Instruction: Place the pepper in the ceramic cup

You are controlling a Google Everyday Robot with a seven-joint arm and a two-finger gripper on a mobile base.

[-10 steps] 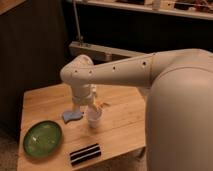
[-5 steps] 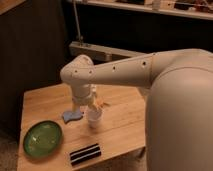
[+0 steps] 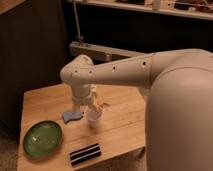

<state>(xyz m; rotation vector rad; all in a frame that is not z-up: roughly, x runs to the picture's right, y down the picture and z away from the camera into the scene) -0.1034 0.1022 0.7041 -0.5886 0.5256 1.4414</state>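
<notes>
The ceramic cup [image 3: 94,119] is small, white and round, and stands upright on the wooden table [image 3: 125,125] near its middle. My gripper [image 3: 92,106] hangs straight down from the white arm, well above the table, between the blue piece and the cup. A small orange-red bit, the pepper [image 3: 103,104], shows just right of the gripper, a little above the cup's rim. I cannot tell whether it is held or lies on the table behind the cup.
A blue sponge-like piece [image 3: 71,115] lies just left of the cup. A green plate [image 3: 42,138] sits at the front left. A black striped object [image 3: 85,153] lies near the front edge. My large white arm body fills the right side.
</notes>
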